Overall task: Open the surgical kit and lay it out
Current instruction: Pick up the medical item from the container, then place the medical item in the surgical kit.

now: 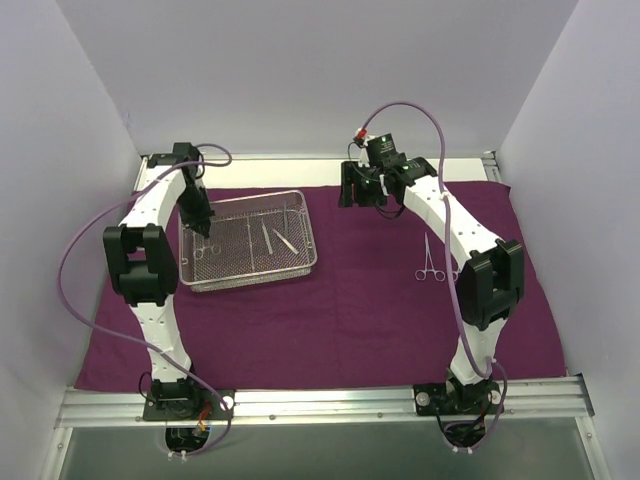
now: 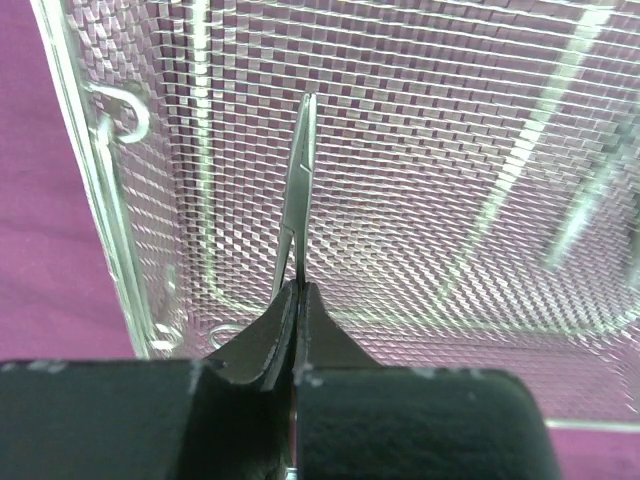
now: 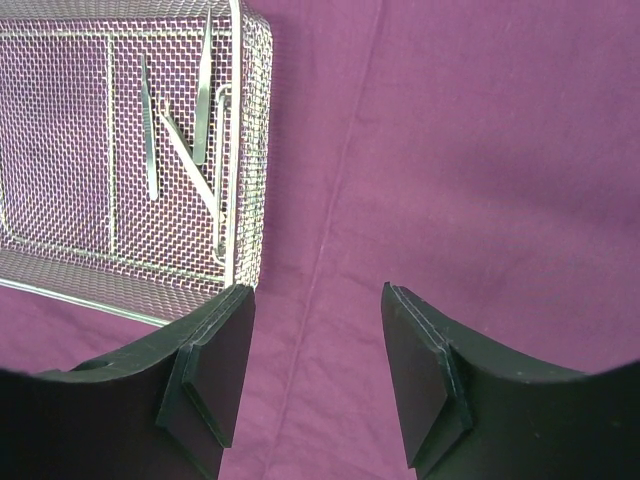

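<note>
1. Purple cloth wrap (image 1: 330,320) is spread flat over my worktop, with loose forceps (image 1: 429,261) lying on it beside the right arm.
2. Left end effector (image 2: 298,302) is clenched on second forceps (image 2: 301,180) inside the mesh tray (image 1: 250,279).
3. Right end effector (image 3: 318,325) hangs released above the cloth, farther back.

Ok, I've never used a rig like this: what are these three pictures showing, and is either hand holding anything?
Two robot arms are bolted side by side. The wide picture looks down from above; the other two come from wrist cameras. A purple cloth carries a wire-mesh tray with tweezers inside, and forceps lie on the cloth. The left hand is shut on a slim instrument in the tray. The right hand is open, empty.
</note>
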Motion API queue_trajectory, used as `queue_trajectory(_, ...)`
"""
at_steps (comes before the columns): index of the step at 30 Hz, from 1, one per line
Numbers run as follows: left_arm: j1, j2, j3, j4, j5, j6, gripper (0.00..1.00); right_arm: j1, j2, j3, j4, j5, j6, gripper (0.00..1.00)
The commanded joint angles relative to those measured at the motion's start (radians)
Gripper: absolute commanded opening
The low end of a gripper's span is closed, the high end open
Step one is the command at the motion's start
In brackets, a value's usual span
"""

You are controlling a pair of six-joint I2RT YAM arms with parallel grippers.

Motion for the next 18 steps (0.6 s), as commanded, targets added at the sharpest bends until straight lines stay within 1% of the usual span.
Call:
queue_trajectory(1,-0.049,-0.069,0.077,-0.055,0.006,-0.031,0.02,-0.007,-0.029,0.051,-0.016,0.044,0.031,0.53)
queue_trajectory(4,-0.11,-0.062,0.136,-0.067,0.005,-0.077,0.02,-0.011,-0.031,0.065,-0.047,0.094,0.071,0.5)
queue_trajectory(5,-0.15,-0.059,0.168,-0.068,0.003,-0.108,0.02,-0.017,-0.033,0.065,-0.065,0.099,0.106,0.49)
queue_trajectory(8,-0.217,-0.03,0.235,-0.082,0.006,-0.168,0.02,-0.044,-0.039,0.055,-0.093,0.088,0.175,0.47)
queue_trajectory(9,-0.257,-0.004,0.299,-0.091,0.008,-0.179,0.02,-0.052,-0.042,0.053,-0.105,0.082,0.184,0.47)
queue_trajectory(10,-0.274,0.01,0.336,-0.12,0.003,-0.188,0.02,-0.064,-0.054,0.039,-0.105,0.076,0.187,0.47)
queue_trajectory(11,-0.288,0.022,0.37,-0.133,0.005,-0.196,0.02,-0.069,-0.065,0.032,-0.099,0.04,0.186,0.47)
queue_trajectory(12,-0.314,0.039,0.428,-0.145,0.005,-0.199,0.02,-0.072,-0.072,0.025,-0.07,-0.003,0.149,0.49)
queue_trajectory(13,-0.325,0.045,0.451,-0.16,0.008,-0.199,0.02,-0.07,-0.082,0.022,-0.056,-0.051,0.119,0.51)
queue_trajectory(14,-0.334,0.046,0.47,-0.167,0.017,-0.206,0.02,-0.07,-0.083,0.019,-0.029,-0.177,0.096,0.57)
queue_trajectory(15,-0.343,0.043,0.484,-0.171,0.029,-0.209,0.02,-0.07,-0.085,0.013,-0.006,-0.262,0.063,0.58)
queue_trajectory(16,-0.357,0.039,0.502,-0.179,0.04,-0.214,0.02,-0.072,-0.091,0.006,0.019,-0.33,0.065,0.59)
queue_trajectory(17,-0.365,0.034,0.508,-0.182,0.057,-0.225,0.02,-0.07,-0.097,-0.031,0.092,-0.393,0.066,0.6)
queue_trajectory(18,-0.373,0.024,0.51,-0.184,0.058,-0.228,0.02,-0.069,-0.106,-0.056,0.131,-0.501,0.074,0.6)
